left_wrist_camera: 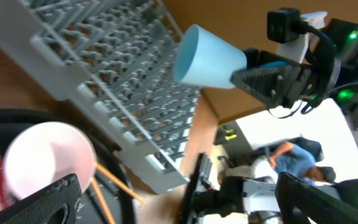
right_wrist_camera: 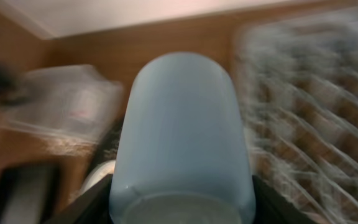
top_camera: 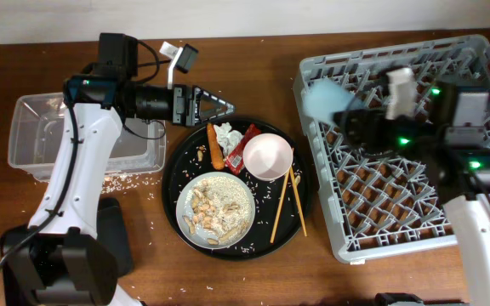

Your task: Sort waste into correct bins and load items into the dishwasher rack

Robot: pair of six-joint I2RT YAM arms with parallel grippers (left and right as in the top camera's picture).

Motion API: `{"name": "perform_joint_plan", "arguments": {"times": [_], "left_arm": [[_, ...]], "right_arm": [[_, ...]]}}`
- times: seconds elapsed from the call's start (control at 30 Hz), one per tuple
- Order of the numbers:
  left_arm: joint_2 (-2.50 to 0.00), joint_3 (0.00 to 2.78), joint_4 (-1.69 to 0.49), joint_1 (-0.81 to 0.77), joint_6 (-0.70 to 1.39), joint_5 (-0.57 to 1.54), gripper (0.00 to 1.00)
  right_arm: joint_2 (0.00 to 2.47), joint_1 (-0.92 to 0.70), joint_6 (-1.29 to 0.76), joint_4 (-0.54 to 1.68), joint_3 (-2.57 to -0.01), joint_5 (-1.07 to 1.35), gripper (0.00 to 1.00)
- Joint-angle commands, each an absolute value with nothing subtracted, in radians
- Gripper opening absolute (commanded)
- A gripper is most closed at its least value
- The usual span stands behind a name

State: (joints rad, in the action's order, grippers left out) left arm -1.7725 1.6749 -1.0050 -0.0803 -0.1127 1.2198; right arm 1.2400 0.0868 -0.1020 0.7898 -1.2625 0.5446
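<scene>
Cup held over the rack corner
My right fingers (top_camera: 353,115) pinch the light blue cup (top_camera: 324,99) by its base. It lies on its side, mouth pointing straight away from them, with the dishwasher rack (top_camera: 483,44) lattice directly beneath. I judge it needs tipping mouth-down there. My left fingers (top_camera: 218,104) are spread, with the tissue (top_camera: 225,136) near their tips

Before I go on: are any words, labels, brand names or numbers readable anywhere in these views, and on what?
No text can be read in any view.
Red shiny wrapper on the large round black tray: any print is too small to read.
Small light blue cup in the right fingers: plain, no marking visible.
Green lights on the right arm: lamps, not characters.
</scene>
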Motion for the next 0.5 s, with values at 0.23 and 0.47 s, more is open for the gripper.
{"name": "perform_joint_plan", "arguments": {"times": [0.23,0.47], "left_arm": [[-1.755,1.687,-1.011,-0.073,-0.125,1.098,0.99],[-1.755,1.687,-1.011,-0.074,-0.125,1.068,0.99]], "right_arm": [[1.357,0.163,-0.213,0.916,-1.284,0.115,0.56],[1.521,0.161,-0.218,0.87,-1.284,0.208,0.63]]}}
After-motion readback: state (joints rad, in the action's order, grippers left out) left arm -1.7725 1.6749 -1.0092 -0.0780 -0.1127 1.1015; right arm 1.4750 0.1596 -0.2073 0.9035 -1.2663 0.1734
